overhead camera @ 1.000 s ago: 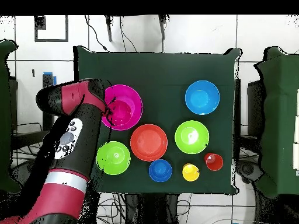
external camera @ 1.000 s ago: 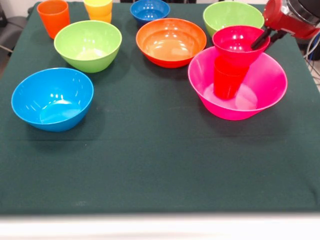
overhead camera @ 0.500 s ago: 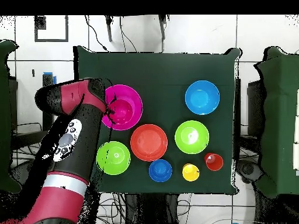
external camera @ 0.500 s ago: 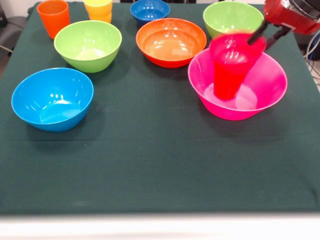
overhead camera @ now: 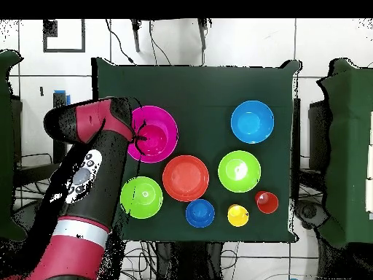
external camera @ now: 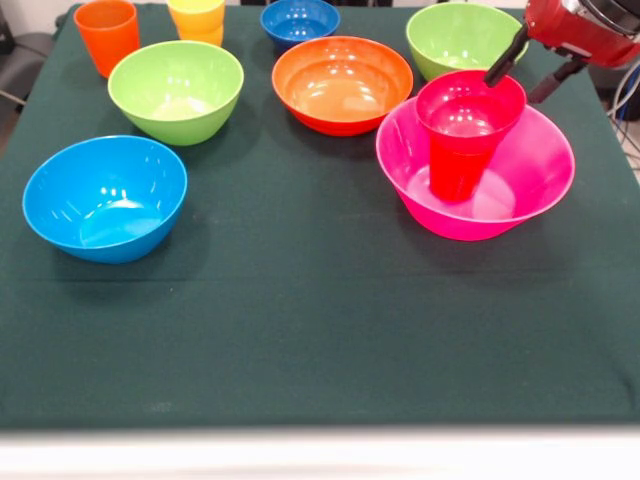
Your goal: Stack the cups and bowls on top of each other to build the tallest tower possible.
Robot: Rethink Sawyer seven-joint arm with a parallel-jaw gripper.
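- The tool [external camera: 527, 65] hangs at the far right of the front view, its two dark fingers spread apart and holding nothing; one finger tip [external camera: 497, 73] is just beside the far rim of the small crimson bowl [external camera: 470, 100], the other stands clear to the right.
- We read the tower [external camera: 462, 140] as three pieces so far: the big pink bowl [external camera: 530, 190] sits on the bench [external camera: 320, 340] at the right, the red tumbler [external camera: 455, 165] stands in it, and the crimson bowl rests on the tumbler, roughly level.
- We judge the placing of that bowl done, with the tool released.
- Unstacked pieces lie further out: the orange bowl [external camera: 341, 83] just left of the tower, a lime green bowl [external camera: 464, 33] behind it, a second lime green bowl [external camera: 176, 90] at far left, the light blue bowl [external camera: 104, 196] at near left.
- Along the far edge stand the small dark blue bowl [external camera: 299, 21], the yellow cup [external camera: 198, 19] and the orange cup [external camera: 106, 33].
- In our view most of the work remains: seven pieces are unstacked.
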